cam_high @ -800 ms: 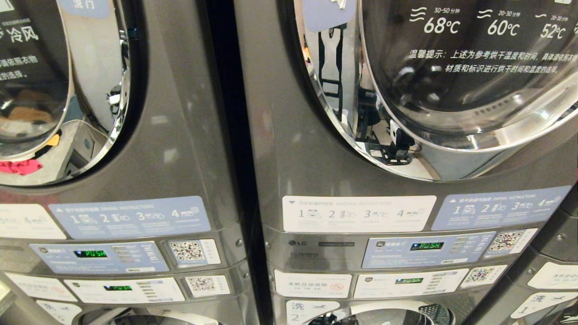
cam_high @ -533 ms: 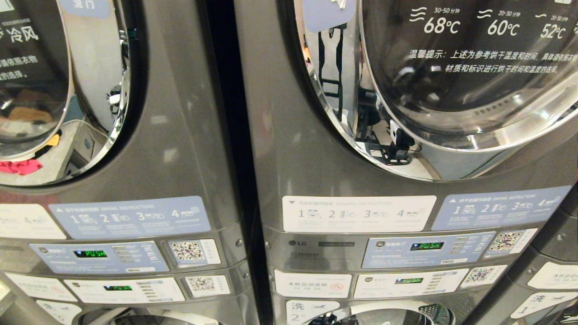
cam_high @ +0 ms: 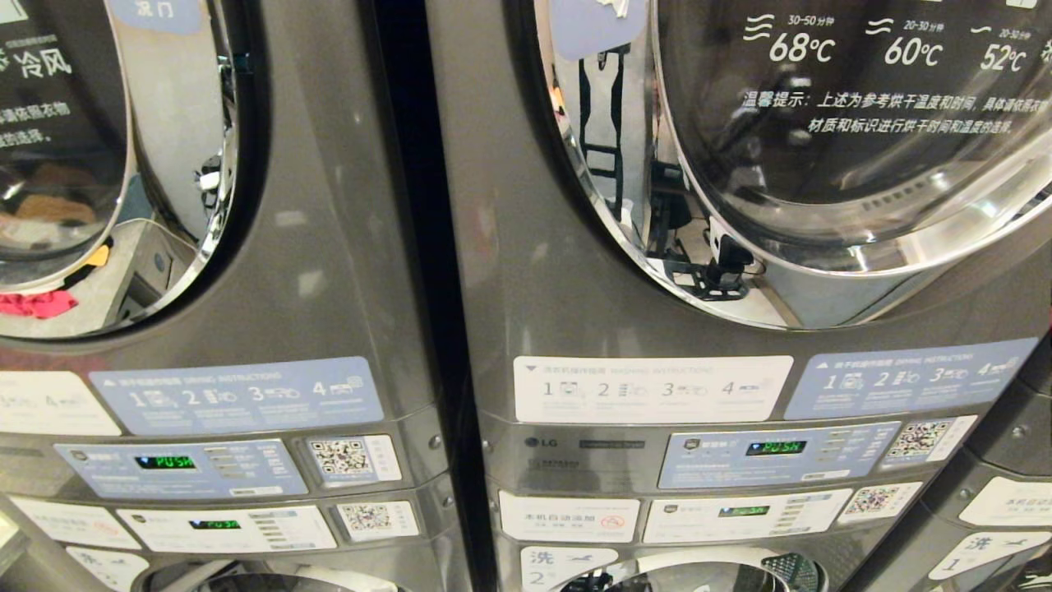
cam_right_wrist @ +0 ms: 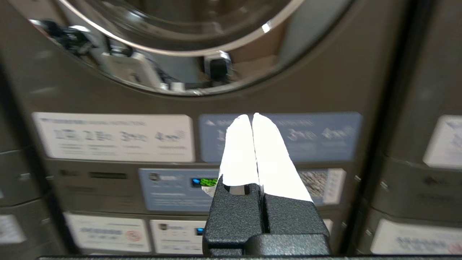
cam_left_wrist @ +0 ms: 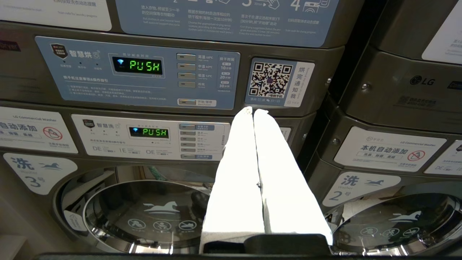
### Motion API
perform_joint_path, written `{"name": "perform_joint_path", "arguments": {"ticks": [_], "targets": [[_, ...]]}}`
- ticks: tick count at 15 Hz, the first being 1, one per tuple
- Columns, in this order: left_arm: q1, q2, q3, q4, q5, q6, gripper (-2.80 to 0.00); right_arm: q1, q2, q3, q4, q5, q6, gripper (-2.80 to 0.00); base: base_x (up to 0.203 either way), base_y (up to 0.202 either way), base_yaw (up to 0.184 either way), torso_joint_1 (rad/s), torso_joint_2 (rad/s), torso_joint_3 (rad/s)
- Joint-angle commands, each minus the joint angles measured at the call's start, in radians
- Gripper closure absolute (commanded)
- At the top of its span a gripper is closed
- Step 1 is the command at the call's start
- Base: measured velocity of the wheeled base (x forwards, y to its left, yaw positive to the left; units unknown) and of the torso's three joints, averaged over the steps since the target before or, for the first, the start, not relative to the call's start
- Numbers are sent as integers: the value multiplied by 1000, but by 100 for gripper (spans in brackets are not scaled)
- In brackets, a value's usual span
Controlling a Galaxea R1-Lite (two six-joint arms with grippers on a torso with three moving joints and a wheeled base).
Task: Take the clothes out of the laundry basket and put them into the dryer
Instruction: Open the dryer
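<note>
Robot facing closed round chrome-rimmed glass door (cam_high: pixel 855 140) of grey steel dryer (cam_high: pixel 526 288). Right gripper (cam_right_wrist: pixel 252 117) and left gripper (cam_left_wrist: pixel 253 110) both pinched closed, carrying nothing. Laundry basket, clothes not showing. Opening door first seeming wise; avoid control panel (cam_high: pixel 777 452).
</note>
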Motion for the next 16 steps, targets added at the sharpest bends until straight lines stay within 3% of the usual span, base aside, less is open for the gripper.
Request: {"name": "perform_joint_path", "arguments": {"ticks": [1, 2, 4, 7, 8, 10, 16], "targets": [[0, 1, 3, -2, 0, 1, 0, 1, 236, -115, 14, 112, 3, -253, 0, 0, 0, 0, 0, 0], [0, 0, 3, -2, 0, 1, 0, 2, 332, -173, 22, 207, 6, -280, 0, 0, 0, 0, 0, 0], [0, 0, 2, 0, 0, 1, 0, 3, 499, -279, 33, 383, 15, -280, 0, 0, 0, 0, 0, 0], [0, 0, 2, 0, 0, -1, 0, 6, 648, -452, 40, 778, 61, -280, 0, 0, 0, 0, 0, 0], [0, 0, 2, 0, 0, 1, 0, 8, 688, -508, 41, 865, 71, -280, 0, 0, 0, 0, 0, 0], [0, 1, 2, 0, 0, 0, 0, 79, 734, -574, 41, 904, 102, -280, 0, 0, 0, 0, 0, 0], [0, 0, 2, 0, 0, -1, 0, 253, 942, -856, 41, 900, 272, -280, 0, 0, 0, 0, 0, 0]]}}
